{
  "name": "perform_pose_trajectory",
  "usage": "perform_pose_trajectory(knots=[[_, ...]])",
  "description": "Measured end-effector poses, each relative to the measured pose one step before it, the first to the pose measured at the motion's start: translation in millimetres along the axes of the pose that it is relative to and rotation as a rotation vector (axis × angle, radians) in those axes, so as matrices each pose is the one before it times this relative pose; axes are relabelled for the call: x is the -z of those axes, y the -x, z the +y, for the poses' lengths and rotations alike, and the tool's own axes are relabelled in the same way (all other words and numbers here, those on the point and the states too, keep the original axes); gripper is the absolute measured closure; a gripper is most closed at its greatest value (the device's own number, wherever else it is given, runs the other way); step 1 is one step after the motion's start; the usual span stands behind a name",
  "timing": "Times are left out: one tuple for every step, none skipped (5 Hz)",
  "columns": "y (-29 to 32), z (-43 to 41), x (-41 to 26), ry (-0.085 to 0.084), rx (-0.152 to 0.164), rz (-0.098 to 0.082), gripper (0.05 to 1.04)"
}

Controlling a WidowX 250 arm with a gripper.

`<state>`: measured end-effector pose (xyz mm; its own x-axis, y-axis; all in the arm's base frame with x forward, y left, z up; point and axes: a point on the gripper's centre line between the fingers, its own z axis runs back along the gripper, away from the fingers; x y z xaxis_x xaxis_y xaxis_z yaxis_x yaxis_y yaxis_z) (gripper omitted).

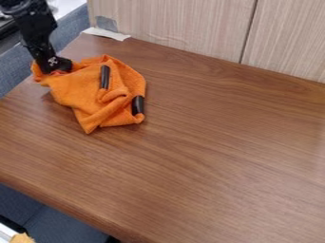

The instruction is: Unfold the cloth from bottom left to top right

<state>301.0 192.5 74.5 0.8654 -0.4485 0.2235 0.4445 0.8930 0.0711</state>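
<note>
My gripper (57, 71) is at the upper left of the table, shut on the left end of the orange cloth (95, 97). That end is held a little above the wood, with a shadow under it. The rest of the cloth lies bunched and creased to the gripper's right, one pointed corner toward the front. Two black strips show on it, one near its top (105, 77) and one at its right edge (138, 105). The fingertips are partly hidden in the fabric.
The brown wooden table (215, 142) extends right and forward from the cloth. A pale panelled wall (184, 23) runs along its back edge, with tape (106, 33) at the back left corner. Blue-grey fabric (75, 23) lies beyond the left edge.
</note>
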Motion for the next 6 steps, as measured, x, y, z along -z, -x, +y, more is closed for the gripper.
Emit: perform_pose_trajectory(knots=[[0.83,-1.67,4.94,-0.0033,0.0017,-0.0258,0.966],[2.29,-1.81,-0.22,0.0141,-0.0201,0.009,0.782],[-2.13,-3.05,-5.77,0.0069,0.0085,-0.0083,0.502],[-4.44,0.67,-15.65,-0.0309,0.0087,-0.0189,0.194],[-3.75,-2.75,-11.7,-0.0043,0.0097,-0.0174,0.073],[-6.74,-5.29,-20.27,-0.008,0.0155,-0.0347,0.078]])
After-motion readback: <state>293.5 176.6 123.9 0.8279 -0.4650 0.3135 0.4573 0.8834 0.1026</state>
